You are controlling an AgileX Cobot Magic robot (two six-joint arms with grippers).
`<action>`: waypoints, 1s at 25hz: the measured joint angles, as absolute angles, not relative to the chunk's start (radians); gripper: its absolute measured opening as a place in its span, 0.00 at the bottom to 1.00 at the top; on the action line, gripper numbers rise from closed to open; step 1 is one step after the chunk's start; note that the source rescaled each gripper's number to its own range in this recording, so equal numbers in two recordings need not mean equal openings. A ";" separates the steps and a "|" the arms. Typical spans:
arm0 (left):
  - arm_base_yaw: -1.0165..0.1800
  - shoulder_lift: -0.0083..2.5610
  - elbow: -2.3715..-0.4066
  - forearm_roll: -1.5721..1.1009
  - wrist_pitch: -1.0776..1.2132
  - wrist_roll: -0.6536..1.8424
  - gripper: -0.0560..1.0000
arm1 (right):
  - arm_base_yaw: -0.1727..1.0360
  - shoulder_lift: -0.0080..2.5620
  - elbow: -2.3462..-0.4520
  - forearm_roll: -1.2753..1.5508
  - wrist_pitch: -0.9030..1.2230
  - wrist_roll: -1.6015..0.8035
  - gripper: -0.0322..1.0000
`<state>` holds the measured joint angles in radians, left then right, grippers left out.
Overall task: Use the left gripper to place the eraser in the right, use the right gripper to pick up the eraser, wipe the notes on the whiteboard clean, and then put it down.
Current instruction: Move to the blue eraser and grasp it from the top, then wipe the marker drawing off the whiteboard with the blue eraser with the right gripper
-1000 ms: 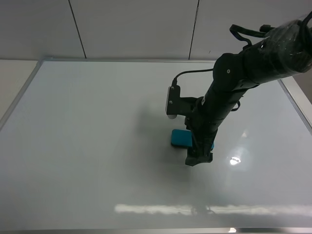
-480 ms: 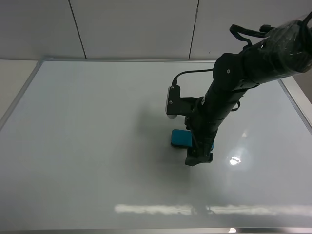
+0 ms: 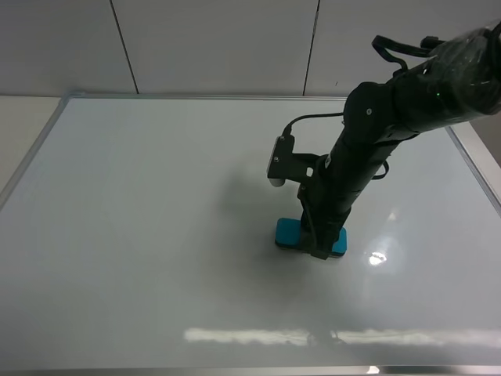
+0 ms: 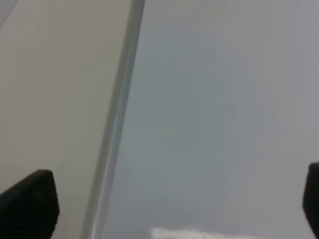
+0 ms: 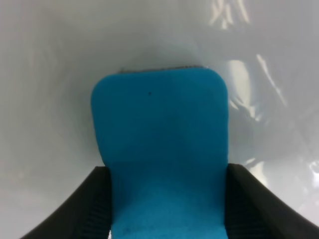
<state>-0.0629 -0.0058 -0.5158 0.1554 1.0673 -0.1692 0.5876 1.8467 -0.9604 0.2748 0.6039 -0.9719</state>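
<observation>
The teal-blue eraser (image 3: 291,232) lies flat on the whiteboard (image 3: 156,219), right of centre. My right gripper (image 3: 322,249) comes down on it from the back right, and its black fingers clamp the eraser's two long sides. In the right wrist view the eraser (image 5: 162,149) fills the space between the fingers (image 5: 94,209), pressed to the board (image 5: 50,50). No marker notes show anywhere on the board. My left gripper (image 4: 169,209) is out of the exterior high view. Its wrist view shows only two fingertips (image 4: 30,204) far apart over the board's silver frame (image 4: 119,124).
The beige table (image 3: 23,125) shows outside the board's left edge, with a panelled wall (image 3: 219,47) behind. A small grey box (image 3: 278,160) sticks out from the right arm's side. Light glare (image 3: 378,257) lies on the board beside the eraser.
The right gripper and the eraser have slid a little toward the board's front edge. The grey box on the arm has tilted slightly.
</observation>
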 joint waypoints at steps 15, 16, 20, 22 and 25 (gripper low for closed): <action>-0.063 -0.006 -0.516 0.155 1.067 -0.169 1.00 | 0.467 1.785 -0.960 0.254 0.555 -0.450 0.05; -0.063 -0.006 -0.516 0.155 1.067 -0.169 1.00 | 0.442 1.785 -0.960 0.238 0.551 -0.389 0.05; -0.063 -0.006 -0.516 0.155 1.067 -0.169 1.00 | 0.359 1.785 -1.011 0.132 0.572 -0.131 0.05; -0.063 -0.006 -0.516 0.155 1.067 -0.169 1.00 | 0.331 1.785 -1.051 0.062 0.580 -0.013 0.05; -0.063 -0.006 -0.516 0.155 1.067 -0.169 1.00 | 0.305 1.794 -1.127 -0.048 0.586 0.138 0.05</action>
